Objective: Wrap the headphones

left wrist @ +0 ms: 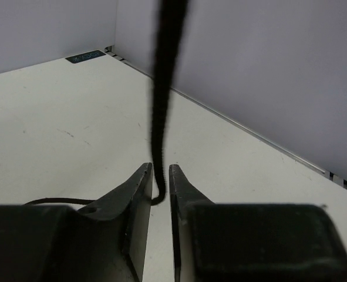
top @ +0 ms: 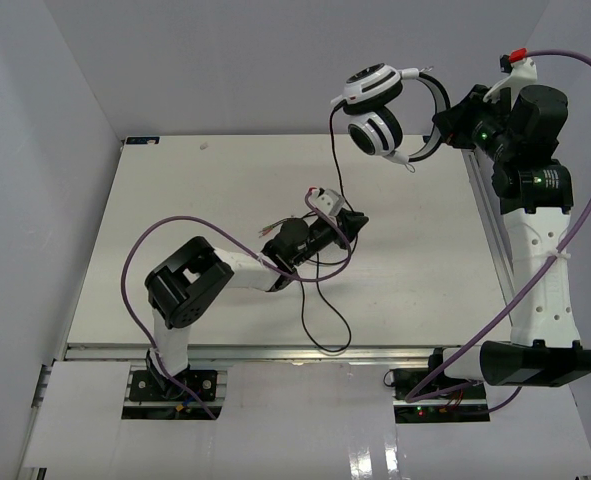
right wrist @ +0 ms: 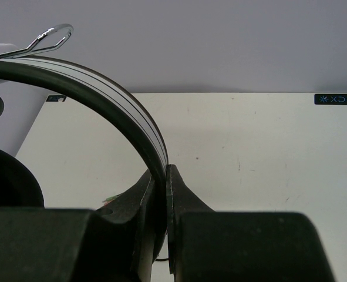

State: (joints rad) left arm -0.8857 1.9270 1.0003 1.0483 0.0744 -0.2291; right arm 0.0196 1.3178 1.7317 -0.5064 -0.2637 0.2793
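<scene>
headphones (top: 380, 105): aloft above the surface's (top: 205, 180) far right corner
right claw (right wrist: 161, 171): clamped on headband (right wrist: 103, 97)
cable (left wrist: 161, 88): upright, dropping into left claw (left wrist: 160, 169)
left claw: narrowly apart around cable

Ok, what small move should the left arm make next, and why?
Probably close the left end effector fully on the cable: it runs between jaws standing slightly apart, while the right end effector is shut on the headband, holding the headphones aloft.
</scene>
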